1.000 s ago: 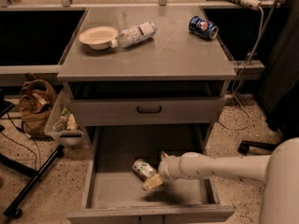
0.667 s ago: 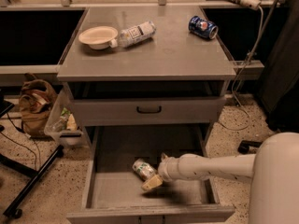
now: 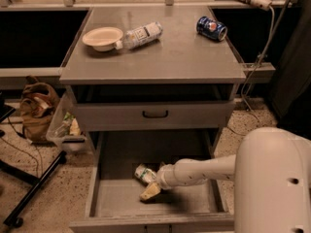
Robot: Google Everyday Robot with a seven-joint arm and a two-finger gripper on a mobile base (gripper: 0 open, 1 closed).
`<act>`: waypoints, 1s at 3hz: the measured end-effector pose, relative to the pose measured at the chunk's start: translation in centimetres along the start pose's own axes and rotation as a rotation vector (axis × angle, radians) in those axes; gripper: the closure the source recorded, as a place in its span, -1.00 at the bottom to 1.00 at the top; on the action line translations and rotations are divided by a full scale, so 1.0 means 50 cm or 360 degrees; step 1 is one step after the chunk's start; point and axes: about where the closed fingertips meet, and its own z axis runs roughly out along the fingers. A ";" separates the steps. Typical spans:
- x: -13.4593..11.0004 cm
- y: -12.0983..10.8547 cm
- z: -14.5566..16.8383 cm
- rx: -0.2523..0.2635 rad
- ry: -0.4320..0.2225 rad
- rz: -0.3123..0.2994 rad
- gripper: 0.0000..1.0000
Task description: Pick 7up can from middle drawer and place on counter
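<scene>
Tool (image 3: 150, 192) is down inside the middle drawer (image 3: 109, 200), which is pulled fully open, reaching in from the right on the white arm (image 3: 206, 170). Tool tip sits on the near side of the 7up can (image 3: 144, 173). Clenched or released: cannot tell from this angle, nor whether it touches the can. 7up can lies on its side on the drawer floor, roughly centre, just left of the wrist. Upper drawer (image 3: 194, 114) with the black handle is slightly open. On the table (image 3: 175, 57): cream bowl (image 3: 102, 37) far left, clear plastic bottle (image 3: 141, 34) on its side touching the bowl, blue soda can (image 3: 211, 27) on its side far right. Brown bag (image 3: 36, 106) on the floor to the left.
</scene>
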 end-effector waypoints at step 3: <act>-0.012 0.025 0.014 -0.0029 0.0019 0.0009 0.32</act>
